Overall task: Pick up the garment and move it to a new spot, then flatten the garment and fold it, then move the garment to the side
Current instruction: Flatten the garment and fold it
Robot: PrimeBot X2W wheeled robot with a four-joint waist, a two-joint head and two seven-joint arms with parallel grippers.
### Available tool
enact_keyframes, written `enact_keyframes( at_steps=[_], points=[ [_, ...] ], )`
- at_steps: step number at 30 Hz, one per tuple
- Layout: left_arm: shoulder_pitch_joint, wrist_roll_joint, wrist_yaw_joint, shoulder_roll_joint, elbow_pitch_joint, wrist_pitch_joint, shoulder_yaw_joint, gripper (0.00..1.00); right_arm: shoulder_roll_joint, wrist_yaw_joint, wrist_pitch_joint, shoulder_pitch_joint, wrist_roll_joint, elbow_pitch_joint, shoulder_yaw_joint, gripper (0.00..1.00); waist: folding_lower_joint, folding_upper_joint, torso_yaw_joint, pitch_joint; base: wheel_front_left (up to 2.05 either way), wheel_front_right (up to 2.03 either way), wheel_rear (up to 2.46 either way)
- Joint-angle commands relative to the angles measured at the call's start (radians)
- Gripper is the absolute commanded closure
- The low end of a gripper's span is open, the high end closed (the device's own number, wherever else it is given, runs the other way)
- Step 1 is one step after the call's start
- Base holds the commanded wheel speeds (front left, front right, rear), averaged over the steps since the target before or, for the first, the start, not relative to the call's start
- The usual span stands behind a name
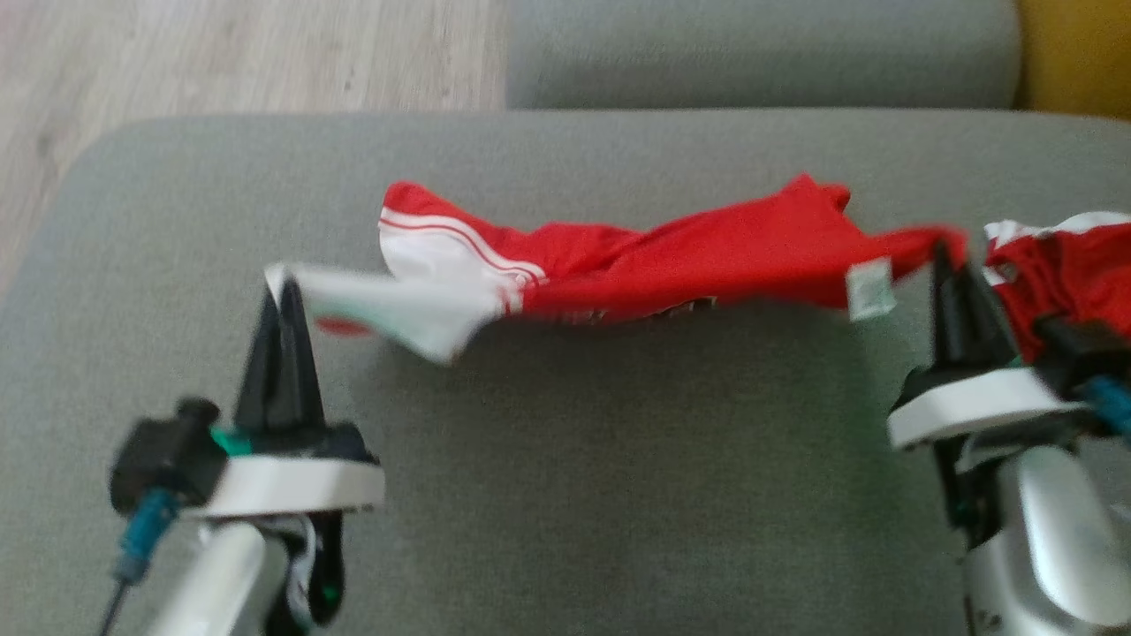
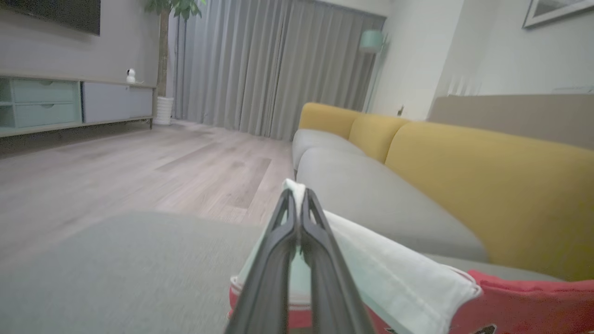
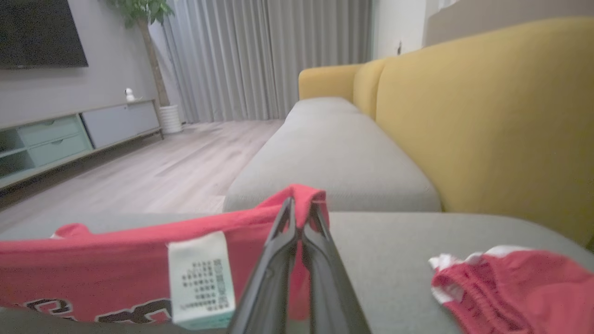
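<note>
Crosswise, the garment (image 1: 707, 256) hung stretched just above the grey cushion (image 1: 574, 477). Its long axis ran from the left hand (image 1: 282, 281), pinching its white end, to the right hand (image 1: 943, 258), pinching its red end.

No word can be read outright. A white care label (image 3: 199, 278) sewn to the red garment (image 3: 93, 269) carries rows of small dark print, too fine and blurred to make out (in the head view it is just a pale tag). Near the garment's lower edge runs large black lettering (image 3: 130, 313) with a pale outline. Only its upper parts show, so no letter can be told for sure.
</note>
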Motion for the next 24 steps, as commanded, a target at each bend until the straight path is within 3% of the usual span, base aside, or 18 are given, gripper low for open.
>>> enact_keyframes(
  at_steps=[1, 10, 15, 20, 24],
  points=[
    [-0.069, 0.016, 0.002, 0.038, -0.061, -0.001, 0.048, 1.0, -0.004, -0.001, 0.0, -0.03, -0.007, -0.069, 0.013, 1.0, 0.0, 0.0, -0.011, -0.03, 0.0, 0.0, 0.0],
    [-0.27, 0.139, 0.025, 0.174, -0.421, 0.159, 0.065, 1.0, -0.004, -0.001, 0.138, 0.008, -0.026, -0.558, -0.059, 1.0, 0.0, 0.0, -0.043, -0.094, 0.0, 0.0, 0.0],
    [-0.418, 0.182, 0.009, 0.223, -0.532, 0.275, 0.064, 1.0, -0.004, -0.001, 0.236, 0.005, -0.057, -0.777, -0.104, 1.0, 0.0, 0.0, -0.053, -0.088, 0.0, 0.0, 0.0],
    [-0.542, 0.176, -0.027, 0.234, -0.507, 0.354, 0.052, 1.0, -0.004, -0.001, 0.317, -0.014, -0.049, -0.858, -0.126, 1.0, 0.0, 0.0, -0.059, -0.047, 0.0, 0.0, 0.0],
    [-0.663, 0.153, -0.083, 0.225, -0.385, 0.384, 0.035, 1.0, -0.004, -0.001, 0.358, -0.105, -0.055, -0.785, -0.097, 1.0, 0.0, 0.0, -0.067, 0.052, 0.0, 0.0, 0.0]
  ],
)
